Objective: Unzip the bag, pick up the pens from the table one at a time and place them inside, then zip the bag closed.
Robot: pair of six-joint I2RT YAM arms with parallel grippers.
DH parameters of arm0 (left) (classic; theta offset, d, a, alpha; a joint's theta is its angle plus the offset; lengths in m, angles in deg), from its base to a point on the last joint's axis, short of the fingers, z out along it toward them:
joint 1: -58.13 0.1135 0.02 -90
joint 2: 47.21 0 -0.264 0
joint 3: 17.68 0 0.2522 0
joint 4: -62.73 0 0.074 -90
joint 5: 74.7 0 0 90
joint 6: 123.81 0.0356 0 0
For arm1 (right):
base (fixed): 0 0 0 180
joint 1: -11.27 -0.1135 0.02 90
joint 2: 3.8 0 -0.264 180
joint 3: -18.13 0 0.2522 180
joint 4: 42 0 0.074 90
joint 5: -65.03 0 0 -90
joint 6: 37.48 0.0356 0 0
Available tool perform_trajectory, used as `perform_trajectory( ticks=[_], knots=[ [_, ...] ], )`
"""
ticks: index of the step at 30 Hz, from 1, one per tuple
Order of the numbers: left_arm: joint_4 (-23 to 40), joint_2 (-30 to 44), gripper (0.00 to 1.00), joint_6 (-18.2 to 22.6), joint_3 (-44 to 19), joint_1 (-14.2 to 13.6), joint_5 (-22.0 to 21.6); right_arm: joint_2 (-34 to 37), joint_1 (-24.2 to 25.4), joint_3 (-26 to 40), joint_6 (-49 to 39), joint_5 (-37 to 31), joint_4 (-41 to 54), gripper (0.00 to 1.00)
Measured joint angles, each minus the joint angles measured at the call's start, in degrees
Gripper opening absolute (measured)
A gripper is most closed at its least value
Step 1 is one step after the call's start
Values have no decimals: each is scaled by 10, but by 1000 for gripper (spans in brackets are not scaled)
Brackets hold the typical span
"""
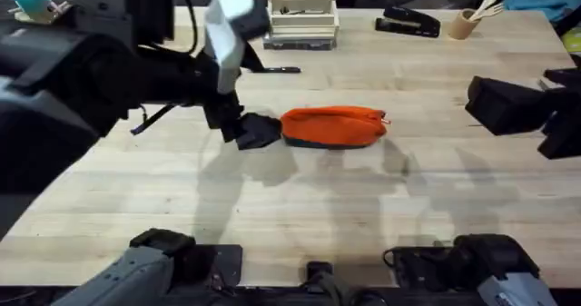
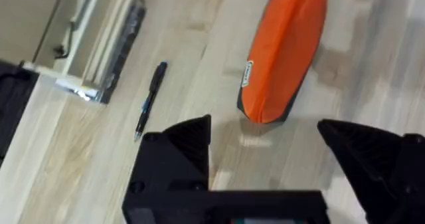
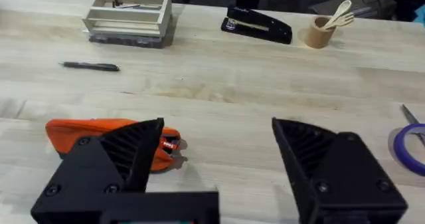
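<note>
The orange bag [image 1: 333, 126] lies lengthwise in the middle of the table [image 1: 300, 206], its small red zipper pull [image 1: 385, 118] at its right end. My left gripper [image 1: 259, 132] is above the bag's left end and open. In the left wrist view the bag's end [image 2: 282, 51] lies just beyond the spread fingers [image 2: 189, 141]. My right gripper [image 1: 486, 106] hovers open to the right of the bag, apart from it. In the right wrist view the bag [image 3: 80, 131] and its pull [image 3: 169, 144] show behind one finger [image 3: 126, 157]. A thin black pen [image 1: 277, 70] lies behind the bag.
A pale wooden box [image 1: 301, 20] stands at the back centre, close behind the pen [image 2: 151, 98]. A black stapler [image 1: 408, 22] and a cup of wooden utensils [image 1: 467, 23] are at the back right. A blue tape roll [image 3: 406, 147] lies at the far right.
</note>
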Motion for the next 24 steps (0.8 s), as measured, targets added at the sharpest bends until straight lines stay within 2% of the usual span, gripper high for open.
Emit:
perform_trajectory(
  ticks=[3, 7, 18, 24],
  knots=[
    [-1, 24, 993, 27, 0, -2, 3, 0, 0, 0, 0, 0, 0, 998],
    [-2, 63, 993, 44, 0, -2, 4, 0, 0, 0, 0, 0, 0, 998],
    [-7, 146, 993, 52, 0, -2, 9, 0, 0, 0, 0, 0, 0, 997],
    [-46, 194, 993, 54, 0, -2, 53, 0, 0, 0, 0, 0, 0, 997]
  ],
)
